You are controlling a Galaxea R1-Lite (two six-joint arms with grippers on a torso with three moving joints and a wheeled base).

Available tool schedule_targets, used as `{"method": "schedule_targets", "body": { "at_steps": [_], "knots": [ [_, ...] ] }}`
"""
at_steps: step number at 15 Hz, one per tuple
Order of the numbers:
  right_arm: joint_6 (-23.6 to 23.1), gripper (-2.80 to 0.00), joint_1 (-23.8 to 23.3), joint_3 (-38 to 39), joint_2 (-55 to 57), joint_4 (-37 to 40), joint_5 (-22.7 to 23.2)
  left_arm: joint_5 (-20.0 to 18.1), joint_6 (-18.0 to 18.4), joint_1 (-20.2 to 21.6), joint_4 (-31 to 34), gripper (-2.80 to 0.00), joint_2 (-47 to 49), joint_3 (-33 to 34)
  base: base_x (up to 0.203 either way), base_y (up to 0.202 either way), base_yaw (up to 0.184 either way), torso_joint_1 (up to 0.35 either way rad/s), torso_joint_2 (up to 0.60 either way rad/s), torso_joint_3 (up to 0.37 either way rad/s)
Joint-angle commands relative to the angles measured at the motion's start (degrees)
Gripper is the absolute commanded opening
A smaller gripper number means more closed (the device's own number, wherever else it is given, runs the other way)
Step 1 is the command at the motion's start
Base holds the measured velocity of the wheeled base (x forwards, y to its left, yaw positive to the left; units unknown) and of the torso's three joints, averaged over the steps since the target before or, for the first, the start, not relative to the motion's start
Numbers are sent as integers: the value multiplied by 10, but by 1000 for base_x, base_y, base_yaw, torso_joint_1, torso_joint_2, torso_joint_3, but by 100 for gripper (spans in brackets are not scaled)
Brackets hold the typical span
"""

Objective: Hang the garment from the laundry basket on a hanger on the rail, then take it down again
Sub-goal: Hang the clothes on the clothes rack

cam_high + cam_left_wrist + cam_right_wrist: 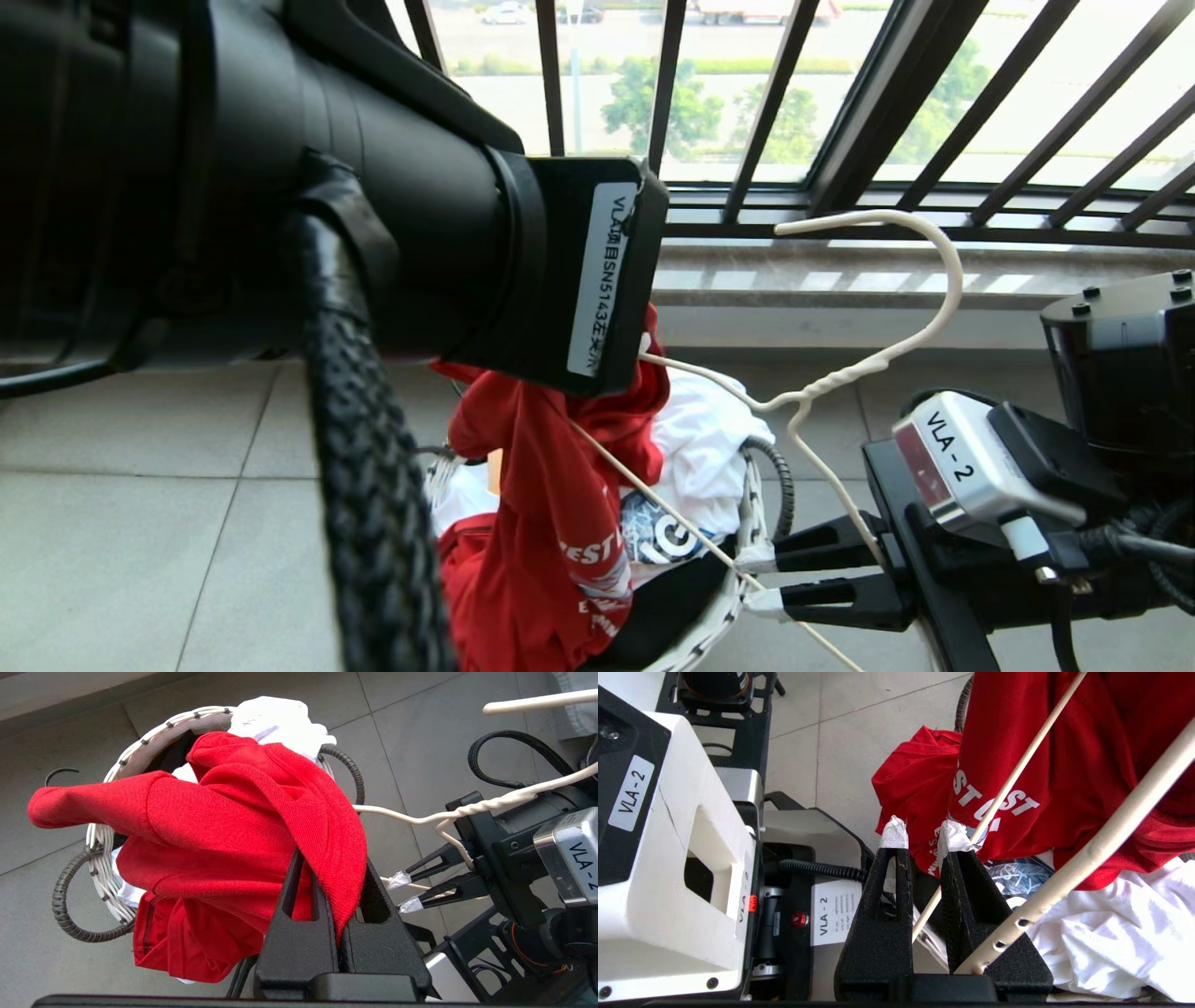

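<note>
- Left end effector (338, 891): fingers clamped on a fold of the red T-shirt (224, 826), held just above the basket (140, 751).
- Right end effector (761, 579): fingers pinched on the lower wire of the hanger (840, 378), hook pointing up.
- Key relation: the hanger's long wire runs slantwise from the right end effector toward the shirt, one end touching the cloth; threading likely follows.

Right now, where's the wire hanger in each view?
Head view: hanger right of centre, hook up, by the right gripper.
Left wrist view: hanger at right edge.
Right wrist view: its wire runs between the fingers.
Shared landmark: red T-shirt, pinched by the left gripper.
</note>
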Motion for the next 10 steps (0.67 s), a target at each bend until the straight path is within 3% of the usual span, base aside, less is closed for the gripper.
{"method": "schedule_targets", "body": {
  "at_steps": [1,4,8,10],
  "knots": [
    [36,-280,1,-2,3,-32,4,-1,2,0,1,-280,16,-10,0,0,0,0,0,0],
    [49,-280,1,5,-1,-50,38,-2,33,-1,2,-280,41,-58,0,0,0,0,0,0],
    [60,-280,1,9,-8,-53,53,-3,55,-44,-3,-280,40,-65,0,0,0,0,0,0],
    [60,-280,-2,8,-4,-55,54,-5,71,-53,-35,-280,45,-64,0,0,0,0,0,0]
  ]
}}
